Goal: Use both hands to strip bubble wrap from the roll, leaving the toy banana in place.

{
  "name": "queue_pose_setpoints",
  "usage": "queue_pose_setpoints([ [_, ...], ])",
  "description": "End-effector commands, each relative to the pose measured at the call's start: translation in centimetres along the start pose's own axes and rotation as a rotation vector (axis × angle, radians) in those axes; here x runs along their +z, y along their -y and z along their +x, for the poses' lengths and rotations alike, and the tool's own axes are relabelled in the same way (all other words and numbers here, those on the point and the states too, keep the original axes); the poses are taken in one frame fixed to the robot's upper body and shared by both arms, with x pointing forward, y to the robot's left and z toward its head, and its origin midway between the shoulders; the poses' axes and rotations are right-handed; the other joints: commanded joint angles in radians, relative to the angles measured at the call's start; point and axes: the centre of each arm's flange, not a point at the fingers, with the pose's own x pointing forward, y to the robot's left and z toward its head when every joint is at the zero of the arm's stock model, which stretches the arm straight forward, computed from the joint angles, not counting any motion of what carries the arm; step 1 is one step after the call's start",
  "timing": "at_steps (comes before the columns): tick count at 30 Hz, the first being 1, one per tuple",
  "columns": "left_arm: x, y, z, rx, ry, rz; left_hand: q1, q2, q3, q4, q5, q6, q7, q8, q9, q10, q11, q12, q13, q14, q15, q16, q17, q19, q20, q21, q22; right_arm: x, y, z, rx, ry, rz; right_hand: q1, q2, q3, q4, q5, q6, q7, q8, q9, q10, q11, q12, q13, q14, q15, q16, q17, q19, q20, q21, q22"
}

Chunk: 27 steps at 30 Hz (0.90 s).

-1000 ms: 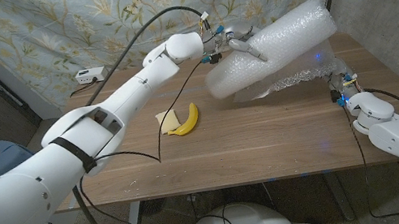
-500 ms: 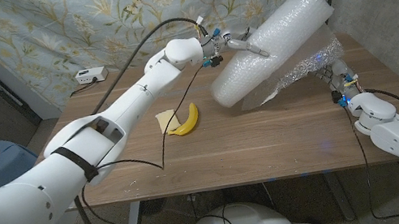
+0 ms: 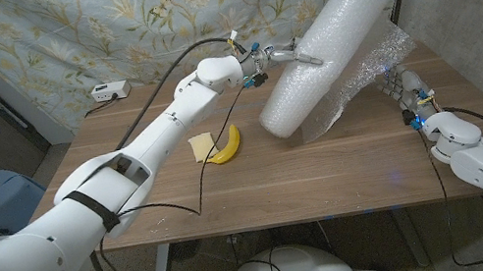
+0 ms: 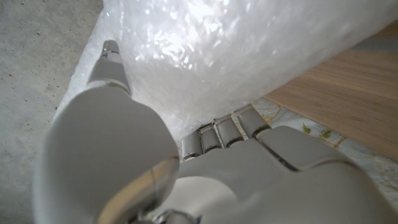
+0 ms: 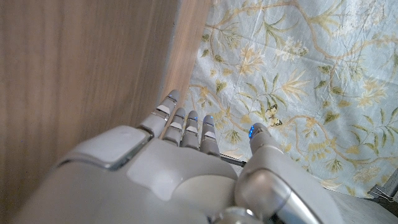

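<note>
A thick bubble wrap roll [image 3: 327,55] stands tilted, with its low end near the table's middle and its high end up to the right. My left hand [image 3: 279,53] grips the roll from its left side. In the left wrist view that hand [image 4: 186,168] has its thumb over the roll [image 4: 249,50] and its fingers under it. A loose sheet of wrap [image 3: 366,79] hangs from the roll toward my right hand [image 3: 410,91] at the table's right edge. Whether they touch is unclear. My right hand [image 5: 186,168] has straight, spread fingers with nothing between them. The toy banana [image 3: 224,145] lies left of the roll.
A pale yellow slice [image 3: 200,144] lies against the banana's left side. A small white box [image 3: 109,89] sits at the wooden table's [image 3: 328,175] far left corner. A floral curtain hangs behind the table, and a concrete wall stands to the right.
My left hand has tipped the roll steeper, raising its right end. The loose sheet has swung round with the roll. The right hand and the banana have stayed put.
</note>
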Motion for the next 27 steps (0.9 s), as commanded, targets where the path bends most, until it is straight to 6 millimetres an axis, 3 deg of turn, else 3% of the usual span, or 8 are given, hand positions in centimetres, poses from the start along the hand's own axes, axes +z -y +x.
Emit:
queue_pose_setpoints([
  [1,-2.5,-0.5,-1.3,0.027,-0.020,-0.180,0.178,0.181,-0.002,-0.001,0.008,0.000,0.008,0.002,0.005,0.052,-0.039,-0.003,0.004,0.053,-0.051,0.004,0.000,-0.002,0.003,0.008,0.004,0.1,-0.7,0.6,0.022,-0.012,-0.014,-0.002,0.001,0.008,-0.004,0.000,0.004,0.004,0.005,0.003,-0.002,-0.003,0.006,0.005,-0.002,0.006,0.009,-0.001,-0.002,-0.004,0.004,0.004],
  [27,-7.2,0.1,-1.7,0.118,-0.013,-0.480,0.185,0.190,-0.007,-0.002,0.017,0.013,0.008,0.005,0.019,0.062,-0.039,-0.006,0.001,0.056,-0.050,0.010,-0.007,-0.011,0.005,0.022,0.004,3.3,-1.8,-0.6,0.057,0.079,-0.009,-0.003,0.000,0.008,-0.004,-0.001,0.008,0.006,0.006,0.003,-0.001,-0.002,0.007,0.005,-0.002,0.009,0.010,0.000,-0.001,-0.002,0.005,0.004],
])
